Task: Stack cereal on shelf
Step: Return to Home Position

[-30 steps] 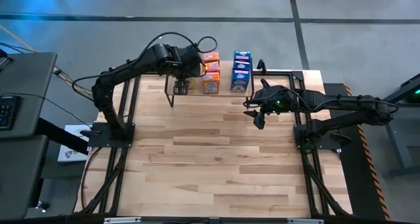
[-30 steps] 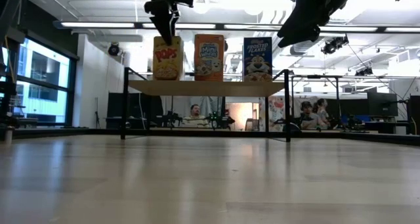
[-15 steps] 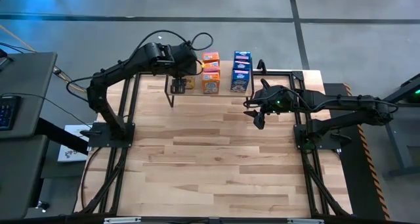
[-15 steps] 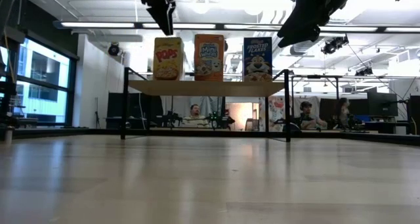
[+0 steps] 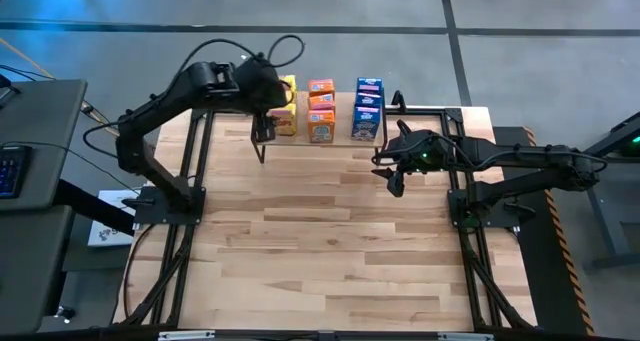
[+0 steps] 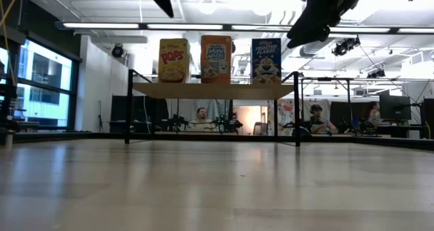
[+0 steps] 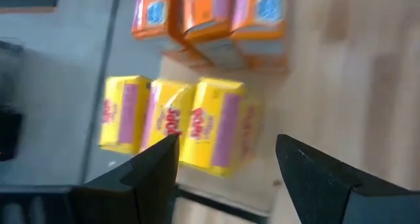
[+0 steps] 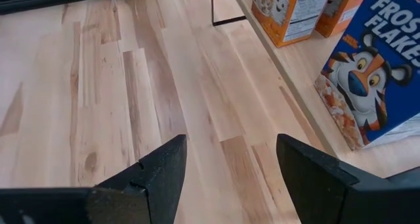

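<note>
— Where has the cereal (image 6: 215, 59) ended up?
— All of it stands on the shelf (image 5: 343, 127) at the far edge of the table (image 5: 330, 241); from above it makes three rows running front to back: yellow boxes (image 5: 288, 123) on the left arm's side, orange boxes (image 5: 321, 111) in the middle, blue boxes (image 5: 367, 109) on the right arm's side; every box upright, printed fronts facing across the table.
— And the left gripper (image 5: 264, 129)?
— It hovers high at the shelf's front corner on the yellow side, just beside the front yellow box, touching nothing; its fingers (image 7: 154, 168) are spread wide with nothing between them; its wrist camera looks down on the three yellow boxes pressed side by side, the orange ones next to them.
— The right gripper (image 5: 394, 185)?
— Over the table just off the shelf's other end, near the blue row yet apart from it; fingers (image 8: 164, 171) wide apart too, empty.
— Anything behind?
— People (image 6: 201, 116) sitting in the room beyond, seen under the shelf.
</note>
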Tool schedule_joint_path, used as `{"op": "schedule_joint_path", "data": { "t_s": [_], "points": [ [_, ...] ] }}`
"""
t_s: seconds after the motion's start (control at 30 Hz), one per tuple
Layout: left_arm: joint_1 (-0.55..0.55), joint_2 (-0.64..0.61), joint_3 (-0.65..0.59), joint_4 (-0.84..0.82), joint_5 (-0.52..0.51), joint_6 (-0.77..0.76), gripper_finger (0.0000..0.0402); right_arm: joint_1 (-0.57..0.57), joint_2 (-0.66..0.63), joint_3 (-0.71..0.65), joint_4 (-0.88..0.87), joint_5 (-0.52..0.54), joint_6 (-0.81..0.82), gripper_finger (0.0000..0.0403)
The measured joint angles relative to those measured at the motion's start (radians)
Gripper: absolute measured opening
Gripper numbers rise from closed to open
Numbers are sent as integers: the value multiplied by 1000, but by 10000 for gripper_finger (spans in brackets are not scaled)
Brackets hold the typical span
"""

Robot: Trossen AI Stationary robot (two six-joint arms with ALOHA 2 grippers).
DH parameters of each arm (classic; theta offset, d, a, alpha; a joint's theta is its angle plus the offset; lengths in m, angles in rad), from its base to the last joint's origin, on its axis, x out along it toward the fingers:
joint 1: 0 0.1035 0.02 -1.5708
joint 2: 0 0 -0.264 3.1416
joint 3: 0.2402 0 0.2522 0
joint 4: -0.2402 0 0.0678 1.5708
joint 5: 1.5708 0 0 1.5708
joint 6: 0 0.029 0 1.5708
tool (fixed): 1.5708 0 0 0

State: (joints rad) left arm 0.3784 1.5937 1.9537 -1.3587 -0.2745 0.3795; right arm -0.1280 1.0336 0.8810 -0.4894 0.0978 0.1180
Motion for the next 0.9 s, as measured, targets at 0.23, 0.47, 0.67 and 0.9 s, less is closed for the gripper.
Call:
{"op": "schedule_joint_path", "data": {
  "t_s": [0.23, 0.47, 0.67, 0.9],
  "points": [
    [-32, -111, 0, 0, 247, -104, 246, 0, -27, 0, 2, 2, -37, 229],
    [-104, -232, -13, 13, 269, -185, 246, 40, -121, -10, 15, 6, -73, 229],
    [-169, -377, -171, 130, 249, -242, 246, 89, -287, -170, 122, 7, -52, 229],
    [-227, -549, -442, 265, 158, -314, 246, 121, -514, -373, 226, 7, -10, 229]
  ]
}}
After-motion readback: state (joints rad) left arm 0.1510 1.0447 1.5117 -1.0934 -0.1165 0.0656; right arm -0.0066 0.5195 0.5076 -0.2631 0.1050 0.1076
